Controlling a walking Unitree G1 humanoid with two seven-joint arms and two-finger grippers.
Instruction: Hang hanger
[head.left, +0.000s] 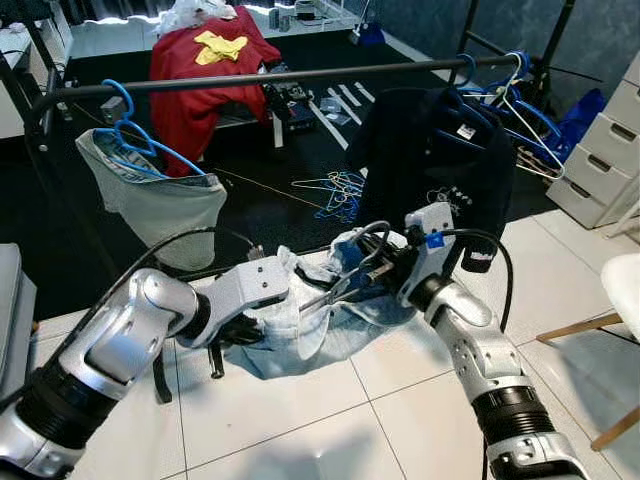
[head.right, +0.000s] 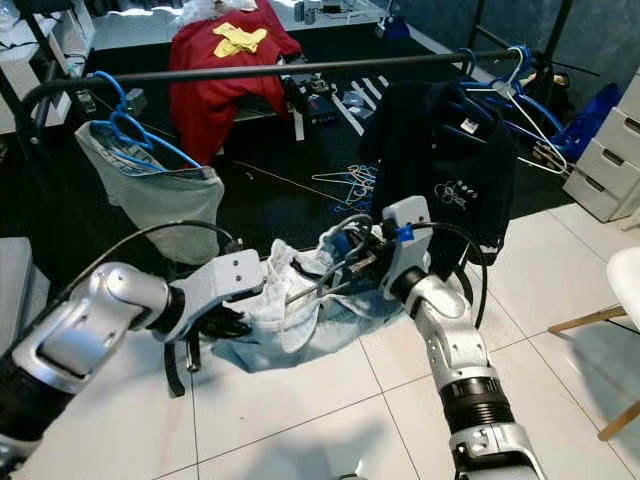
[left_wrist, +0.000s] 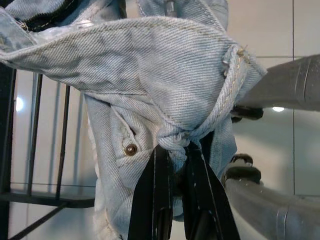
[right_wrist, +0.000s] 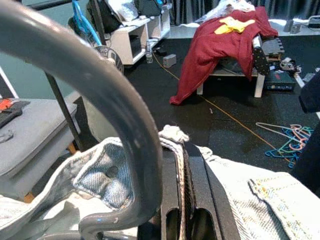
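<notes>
— Two grippers, both clenched. Left gripper (left_wrist: 172, 165) pinching a bunched fold of the light-blue denim shorts (head.left: 300, 335); right gripper (right_wrist: 182, 165) clamped on the waistband edge beside the grey hanger (right_wrist: 107, 95).

— And the hanger itself?

— Threaded into the shorts between the two grippers, hook (head.left: 372, 240) curling up just above the right one. Held low, well below the black rail (head.left: 300, 75).

— Beyond that?

— Up and ahead of the left gripper, a grey garment on a blue hanger (head.left: 140, 150); above the right gripper, a dark shirt (head.left: 440, 150) already on the rail. Bare stretch of rail between them.

— Best way on, then?

— Probably lift both together, keep the hook upright and facing the rail, aim for that bare stretch. Keep hold of the denim until the hook sits over the bar; otherwise likely to slide off the hanger.
</notes>
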